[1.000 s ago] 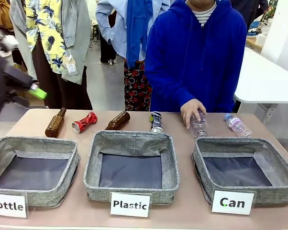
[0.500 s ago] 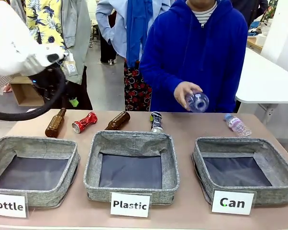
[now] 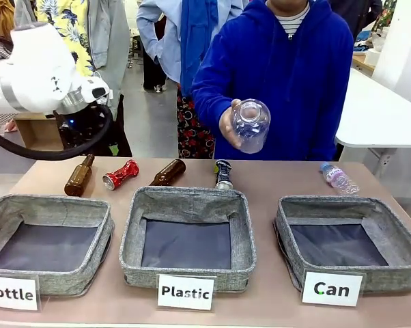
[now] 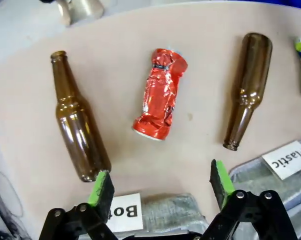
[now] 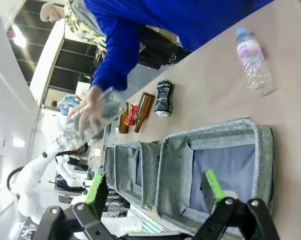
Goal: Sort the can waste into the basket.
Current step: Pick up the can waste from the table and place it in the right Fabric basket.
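Two crushed cans lie on the table's far side, behind three grey baskets: the red can between two brown bottles, the dark can beyond the "Plastic" basket, both well apart from the "Can" basket at the right. The left gripper hangs wide open over the red can; the right gripper is open too, holding nothing. A person's hand holds one clear plastic bottle up; a second plastic bottle lies on the table.

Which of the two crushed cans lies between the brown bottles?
The red can, between the left bottle and the right bottle; the dark can lies beyond both, behind the Plastic basket.
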`<move>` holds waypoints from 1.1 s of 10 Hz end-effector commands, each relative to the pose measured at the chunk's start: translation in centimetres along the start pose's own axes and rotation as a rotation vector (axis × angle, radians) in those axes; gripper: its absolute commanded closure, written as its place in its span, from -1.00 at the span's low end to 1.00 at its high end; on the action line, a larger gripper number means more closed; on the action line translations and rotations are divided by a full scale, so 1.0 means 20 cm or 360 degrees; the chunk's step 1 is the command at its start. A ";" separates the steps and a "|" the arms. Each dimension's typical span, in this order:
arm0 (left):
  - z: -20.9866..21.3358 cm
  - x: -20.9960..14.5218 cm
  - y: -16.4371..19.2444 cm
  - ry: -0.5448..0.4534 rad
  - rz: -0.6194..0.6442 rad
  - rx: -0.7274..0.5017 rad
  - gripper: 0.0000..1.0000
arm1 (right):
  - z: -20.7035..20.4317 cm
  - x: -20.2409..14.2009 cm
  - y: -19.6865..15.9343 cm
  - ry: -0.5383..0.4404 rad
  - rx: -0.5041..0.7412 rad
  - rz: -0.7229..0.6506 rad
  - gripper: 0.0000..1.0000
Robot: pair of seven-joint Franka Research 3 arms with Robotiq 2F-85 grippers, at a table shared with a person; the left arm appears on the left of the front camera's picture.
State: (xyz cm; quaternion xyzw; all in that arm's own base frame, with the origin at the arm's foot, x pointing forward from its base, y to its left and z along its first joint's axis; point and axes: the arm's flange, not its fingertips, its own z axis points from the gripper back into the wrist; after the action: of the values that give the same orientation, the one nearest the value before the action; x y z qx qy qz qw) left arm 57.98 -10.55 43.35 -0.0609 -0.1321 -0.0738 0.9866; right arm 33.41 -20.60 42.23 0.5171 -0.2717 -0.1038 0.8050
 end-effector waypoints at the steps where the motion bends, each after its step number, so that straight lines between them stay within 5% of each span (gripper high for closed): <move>1: 0.21 -0.07 -0.03 0.0081 0.0383 -0.0135 -1.00 | 0.00 0.02 0.00 -0.0018 0.0026 0.0045 -1.00; 2: 0.00 0.00 0.00 0.0000 0.0000 0.0000 -1.00 | 0.00 0.02 0.00 -0.0018 0.0026 0.0045 -1.00; 6: 0.03 0.00 -0.01 0.0029 0.0064 -0.0022 -1.00 | 0.00 0.02 0.00 -0.0018 0.0026 0.0045 -1.00; 9: -0.17 0.19 -0.01 0.0110 -0.0904 -0.0113 -1.00 | 0.00 0.02 0.00 -0.0018 0.0026 0.0045 -1.00; 11: -0.27 0.22 0.01 0.0108 -0.1041 -0.0134 -1.00 | 0.00 0.02 0.00 -0.0018 0.0026 0.0045 -1.00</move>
State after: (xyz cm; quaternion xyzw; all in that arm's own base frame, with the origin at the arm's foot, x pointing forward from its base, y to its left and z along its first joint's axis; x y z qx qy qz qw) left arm 62.51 -12.78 39.34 -0.0492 -0.1041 -0.3726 0.9208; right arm 33.39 -20.62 42.24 0.5172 -0.2716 -0.1033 0.8050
